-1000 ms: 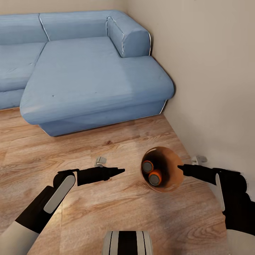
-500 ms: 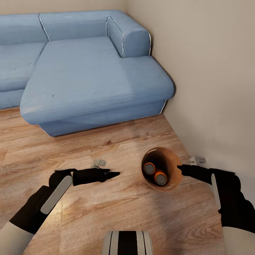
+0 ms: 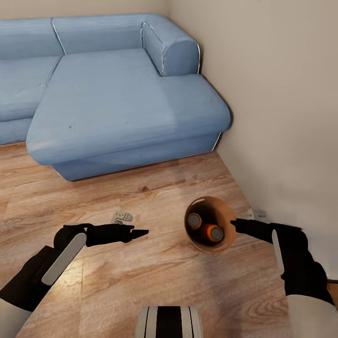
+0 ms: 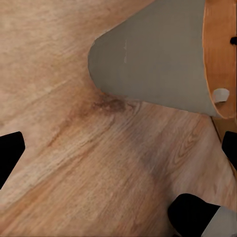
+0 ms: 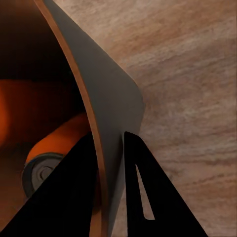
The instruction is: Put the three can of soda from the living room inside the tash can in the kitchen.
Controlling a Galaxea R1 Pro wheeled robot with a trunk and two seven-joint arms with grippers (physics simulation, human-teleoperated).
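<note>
- Light wood plank floor [image 3: 141,272], grain running crosswise in the head view, meeting a beige wall on the right.
- Blue upholstered corner sofa [image 3: 117,108] stands on it, tucked into the corner.
- Small pale grey object [image 3: 121,217] lies on the planks, perhaps a bracket; too small to tell.

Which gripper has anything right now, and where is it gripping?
The right gripper holds the trash can by its rim: in the right wrist view its fingers straddle the wall, one inside, one outside. The left gripper holds nothing.
</note>
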